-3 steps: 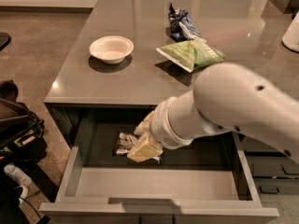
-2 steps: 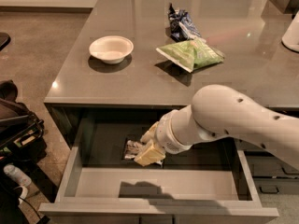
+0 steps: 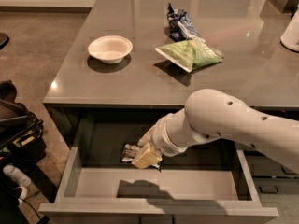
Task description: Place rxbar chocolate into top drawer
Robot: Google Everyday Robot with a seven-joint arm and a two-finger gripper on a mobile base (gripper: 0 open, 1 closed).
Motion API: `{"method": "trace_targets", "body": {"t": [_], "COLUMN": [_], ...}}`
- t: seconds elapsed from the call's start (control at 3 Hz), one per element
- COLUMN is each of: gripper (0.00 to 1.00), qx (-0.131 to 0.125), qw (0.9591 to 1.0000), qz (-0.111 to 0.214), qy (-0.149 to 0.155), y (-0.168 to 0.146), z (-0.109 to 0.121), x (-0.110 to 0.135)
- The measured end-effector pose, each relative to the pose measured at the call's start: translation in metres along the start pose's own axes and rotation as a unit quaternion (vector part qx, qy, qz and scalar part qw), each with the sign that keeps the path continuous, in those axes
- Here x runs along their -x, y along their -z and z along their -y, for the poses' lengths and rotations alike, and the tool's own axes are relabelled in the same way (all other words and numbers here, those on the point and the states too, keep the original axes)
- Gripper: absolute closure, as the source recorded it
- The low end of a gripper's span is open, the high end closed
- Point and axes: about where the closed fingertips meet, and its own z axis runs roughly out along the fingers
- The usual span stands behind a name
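Note:
The top drawer (image 3: 159, 212) is pulled open under the grey counter, showing its light grey inner walls. My white arm reaches down into it from the right. My gripper (image 3: 145, 156) is inside the drawer, left of its middle. It is shut on the rxbar chocolate (image 3: 129, 152), a black wrapper with white lettering that sticks out to the left of the gripper. The bar is still well above the dark drawer floor.
On the counter (image 3: 140, 85) stand a white bowl (image 3: 110, 48), a green snack bag (image 3: 190, 55) and a dark blue and white snack bag (image 3: 180, 24). A white object (image 3: 292, 31) is at the right edge. A dark bag (image 3: 16, 125) lies on the floor left.
My gripper has moved lower and a little right in the drawer, carrying the bar with it. The arm has swung down towards the drawer.

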Motion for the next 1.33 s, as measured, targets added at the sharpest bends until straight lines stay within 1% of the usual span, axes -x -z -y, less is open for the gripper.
{"method": "trace_targets", "body": {"t": [0.33, 0.67, 1.0, 1.33], "gripper": [1.0, 1.0, 0.82, 0.59], "qx": [0.013, 0.044, 0.054, 0.054], "qw": [0.9998, 0.9979, 0.9971, 0.9971], "qz": [-0.003, 0.014, 0.015, 0.015], "qy": [-0.016, -0.044, -0.052, -0.052], "y": [-0.031, -0.075, -0.084, -0.084], "z": [-0.004, -0.01, -0.012, -0.012], "x": [-0.014, -0.034, -0.04, -0.04]}}
